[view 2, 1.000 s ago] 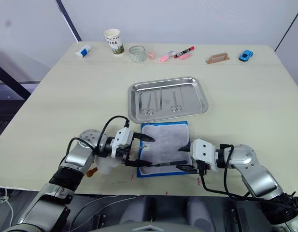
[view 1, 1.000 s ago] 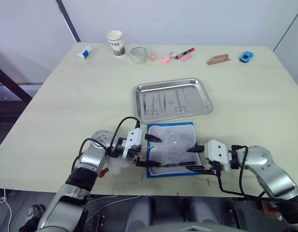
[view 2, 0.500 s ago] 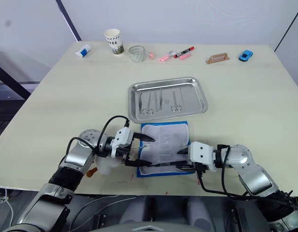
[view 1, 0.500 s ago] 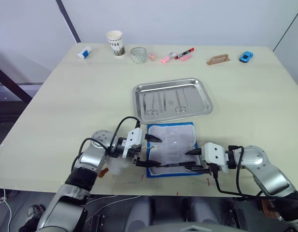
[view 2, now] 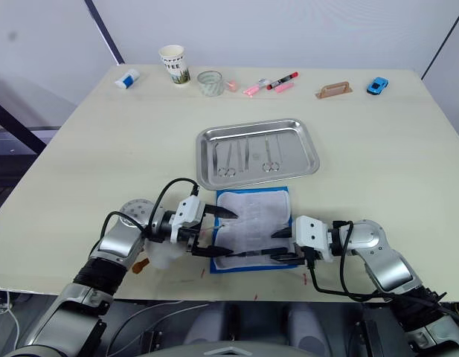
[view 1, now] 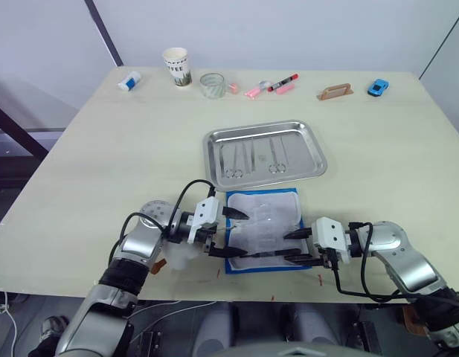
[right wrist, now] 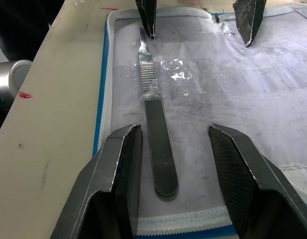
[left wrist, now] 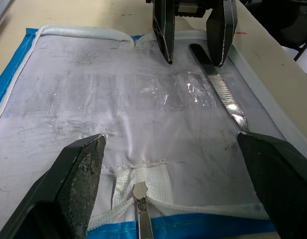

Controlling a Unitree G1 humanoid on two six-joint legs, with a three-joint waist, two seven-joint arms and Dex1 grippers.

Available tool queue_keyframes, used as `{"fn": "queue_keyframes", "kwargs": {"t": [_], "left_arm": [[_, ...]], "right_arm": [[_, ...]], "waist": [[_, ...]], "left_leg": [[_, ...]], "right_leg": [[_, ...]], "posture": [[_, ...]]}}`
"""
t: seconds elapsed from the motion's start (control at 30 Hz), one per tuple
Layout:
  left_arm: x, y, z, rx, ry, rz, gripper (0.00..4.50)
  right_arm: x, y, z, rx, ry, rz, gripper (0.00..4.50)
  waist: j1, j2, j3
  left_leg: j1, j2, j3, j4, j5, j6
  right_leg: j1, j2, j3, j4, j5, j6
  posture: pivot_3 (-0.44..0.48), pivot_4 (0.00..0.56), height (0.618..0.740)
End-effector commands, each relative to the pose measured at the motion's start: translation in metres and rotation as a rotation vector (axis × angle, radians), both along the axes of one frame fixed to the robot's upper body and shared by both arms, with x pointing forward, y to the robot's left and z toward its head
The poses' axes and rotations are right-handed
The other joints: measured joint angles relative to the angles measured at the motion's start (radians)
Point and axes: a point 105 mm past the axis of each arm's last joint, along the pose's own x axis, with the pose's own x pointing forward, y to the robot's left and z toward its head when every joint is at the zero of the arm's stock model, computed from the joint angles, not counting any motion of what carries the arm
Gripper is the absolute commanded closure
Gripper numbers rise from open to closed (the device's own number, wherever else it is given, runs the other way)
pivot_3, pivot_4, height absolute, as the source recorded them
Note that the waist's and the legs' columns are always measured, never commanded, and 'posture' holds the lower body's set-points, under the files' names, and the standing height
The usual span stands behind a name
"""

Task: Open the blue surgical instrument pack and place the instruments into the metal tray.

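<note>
The blue surgical instrument pack (view 1: 268, 219) lies open near the table's front edge, pale lining up. A flat steel scalpel handle (right wrist: 155, 134) rests on the lining along the pack's front side. My left gripper (view 1: 240, 234) is open over the pack's left edge, with nothing between its fingers. From the right, my right gripper (view 1: 289, 248) is open with its fingers (right wrist: 123, 164) on either side of the scalpel handle's rounded end, apart from it. Just behind the pack, the metal tray (view 1: 214, 145) holds several thin instruments (view 1: 240, 158), some with ring handles.
Along the far edge stand a small white bottle (view 1: 129, 80), a paper cup (view 1: 178, 65), a glass (view 1: 213, 84), pink pens (view 1: 253, 91), a red marker (view 1: 284, 81), a tan handle (view 1: 335, 91) and a blue toy car (view 1: 378, 87). A white cup (view 1: 181, 256) sits by my left wrist.
My right gripper has lowered and closed a little, keeping its open fingers around the scalpel handle's end. The left gripper and the pack have stayed put.
</note>
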Motion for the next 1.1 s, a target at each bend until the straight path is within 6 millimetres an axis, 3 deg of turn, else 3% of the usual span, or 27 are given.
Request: {"fn": "queue_keyframes", "kwargs": {"t": [0.03, 0.17, 0.3, 0.37, 0.4, 0.6, 0.87, 1.1], "left_arm": [[-0.009, 0.006, -0.018, 0.043, 0.083, 0.012, 0.00], [-0.009, 0.005, -0.018, 0.041, 0.084, 0.011, 0.00], [-0.009, 0.004, -0.018, 0.040, 0.084, 0.011, 0.00], [-0.009, 0.003, -0.018, 0.039, 0.084, 0.011, 0.00], [-0.009, 0.003, -0.018, 0.038, 0.084, 0.011, 0.00], [-0.010, 0.004, -0.018, 0.037, 0.084, 0.014, 0.00], [-0.010, 0.003, -0.021, 0.041, 0.086, 0.019, 0.00], [-0.010, 0.001, -0.024, 0.054, 0.091, 0.015, 0.00]], "right_arm": [[-0.011, 0.003, -0.026, -0.055, 0.097, 0.021, 2.10], [-0.010, -0.001, -0.034, -0.089, 0.101, 0.021, 2.10], [-0.011, -0.003, -0.043, -0.126, 0.117, 0.025, 3.15], [-0.015, -0.003, -0.046, -0.143, 0.138, 0.037, 4.32], [-0.015, -0.003, -0.047, -0.148, 0.140, 0.036, 4.40], [-0.014, -0.002, -0.043, -0.145, 0.135, 0.014, 4.40], [-0.007, 0.003, -0.008, -0.119, 0.070, -0.009, 4.40], [-0.013, 0.013, 0.011, -0.170, 0.055, -0.001, 4.40]], "waist": [[-0.001, 0.000, -0.001], [-0.001, -0.001, -0.001], [-0.002, -0.003, -0.004], [-0.003, -0.005, -0.007], [-0.003, -0.005, -0.008], [-0.003, -0.006, -0.012], [-0.001, -0.004, -0.012], [0.004, -0.002, -0.010]], "left_leg": [[0.000, 0.000, 0.000, 0.000, 0.000, 0.000], [0.001, 0.001, 0.000, 0.000, 0.000, 0.000], [0.002, 0.001, 0.000, 0.000, 0.000, 0.000], [0.002, 0.002, 0.000, 0.000, 0.000, 0.000], [0.003, 0.003, 0.000, 0.000, 0.000, 0.000], [0.003, 0.004, -0.001, -0.001, 0.000, 0.000], [0.003, 0.004, -0.001, -0.001, 0.000, 0.000], [0.001, 0.004, -0.001, 0.000, 0.000, 0.000]], "right_leg": [[0.000, 0.000, 0.000, 0.000, 0.000, 0.000], [0.000, 0.001, 0.000, 0.001, 0.000, -0.001], [0.001, 0.002, 0.000, 0.001, 0.000, -0.001], [0.001, 0.003, 0.000, 0.001, 0.000, -0.002], [0.001, 0.003, 0.000, 0.001, 0.000, -0.003], [0.001, 0.005, 0.001, 0.001, -0.001, -0.004], [0.001, 0.006, 0.001, 0.001, -0.001, -0.005], [0.000, 0.005, 0.001, 0.001, -0.001, -0.005]], "posture": [[0.000, 0.150, 0.740], [0.000, 0.150, 0.740], [0.000, 0.150, 0.740], [0.000, 0.150, 0.740], [0.000, 0.150, 0.740], [0.000, 0.150, 0.740], [0.000, 0.150, 0.740], [0.000, 0.150, 0.740]]}}
